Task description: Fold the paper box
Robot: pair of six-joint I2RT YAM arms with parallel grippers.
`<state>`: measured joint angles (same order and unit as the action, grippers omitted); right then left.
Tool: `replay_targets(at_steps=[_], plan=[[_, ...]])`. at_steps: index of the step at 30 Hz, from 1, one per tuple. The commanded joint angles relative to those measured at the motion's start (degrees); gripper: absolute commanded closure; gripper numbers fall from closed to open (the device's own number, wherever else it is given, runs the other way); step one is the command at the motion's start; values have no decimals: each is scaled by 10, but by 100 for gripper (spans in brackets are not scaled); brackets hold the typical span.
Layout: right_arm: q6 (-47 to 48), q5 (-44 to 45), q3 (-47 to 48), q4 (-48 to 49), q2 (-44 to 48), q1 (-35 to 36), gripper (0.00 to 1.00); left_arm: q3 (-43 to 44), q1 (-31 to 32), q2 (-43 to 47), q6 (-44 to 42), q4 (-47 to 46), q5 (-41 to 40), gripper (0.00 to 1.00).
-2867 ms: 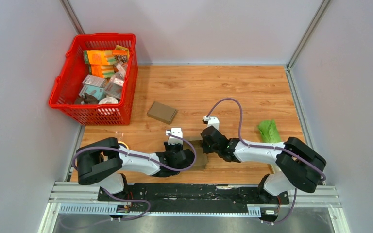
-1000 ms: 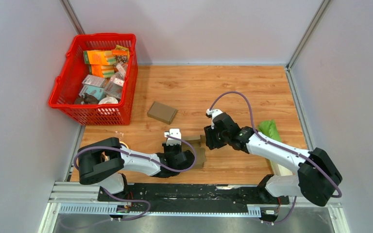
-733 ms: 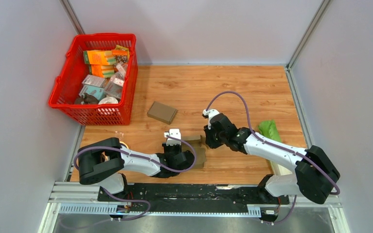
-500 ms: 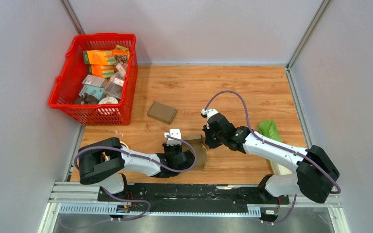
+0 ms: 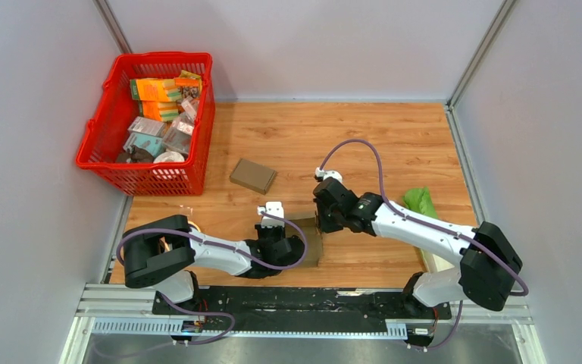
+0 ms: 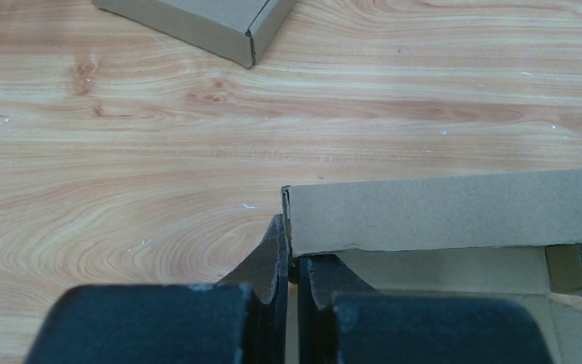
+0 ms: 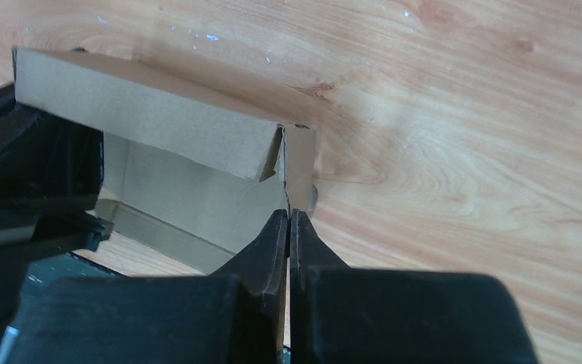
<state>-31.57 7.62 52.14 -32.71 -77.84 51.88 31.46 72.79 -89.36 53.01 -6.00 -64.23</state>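
The paper box [image 5: 310, 244] is a brown cardboard blank, partly folded, lying between my two arms near the table's front. Its far wall [image 6: 455, 208] stands upright. My left gripper [image 5: 291, 240] is shut on the left end of that wall, which sits between the fingertips [image 6: 279, 254]. My right gripper [image 5: 320, 224] is shut on the short side flap [image 7: 300, 163] at the wall's right corner. The far wall also shows in the right wrist view [image 7: 144, 114], with the box floor below it.
A finished, closed brown box [image 5: 253, 175] lies behind the work spot and shows in the left wrist view [image 6: 204, 19]. A red basket [image 5: 197, 163] of packets stands at the back left. A green object [image 5: 420, 203] lies to the right.
My right gripper moved up from beside the box to its right far corner and closed on the side flap. The left gripper kept its hold.
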Motion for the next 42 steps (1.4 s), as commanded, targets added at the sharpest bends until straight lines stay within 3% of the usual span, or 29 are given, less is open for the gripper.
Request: replay_targets(at_steps=[1, 3, 5, 6, 10, 14, 16, 19, 21, 25, 29, 32, 38, 42], plan=[[-149, 20, 15, 36, -6, 4, 100, 4, 10, -5, -3, 34, 47, 100], [-176, 18, -8, 96, 4, 8, 100, 2, 12, -3, 2, 35, 46, 100], [-189, 14, -48, 134, 10, 9, 91, 1, 12, -1, 3, 37, 45, 100], [-176, 10, -56, 152, 20, 10, 81, 1, 12, 0, 4, 41, 44, 100], [-86, -11, -91, 151, 86, 2, 59, -1, 13, 6, 2, 49, 45, 100], [24, -116, -118, 120, 163, -22, 38, -3, 13, 6, -2, 44, 46, 100], [38, -104, -128, 73, 209, -55, 30, -2, 13, 5, -4, 45, 47, 100], [30, -54, -166, 53, 240, -151, 36, -3, 13, 8, 0, 46, 47, 100], [55, -23, -190, 104, 234, -162, 45, -4, 13, 9, 3, 46, 49, 100], [137, -55, -227, 223, 190, -127, 55, -4, 14, 9, -2, 49, 50, 100], [165, -93, -245, 340, 183, -78, 56, -3, 14, 8, -8, 45, 48, 100], [188, -117, -237, 376, 143, -57, 57, 4, 14, 3, -12, 43, 52, 100], [207, -97, -266, 469, 113, -29, 58, 2, 16, 9, -14, 44, 49, 100], [209, -36, -276, 516, 98, -18, 57, -5, 18, 16, -9, 48, 45, 100]])
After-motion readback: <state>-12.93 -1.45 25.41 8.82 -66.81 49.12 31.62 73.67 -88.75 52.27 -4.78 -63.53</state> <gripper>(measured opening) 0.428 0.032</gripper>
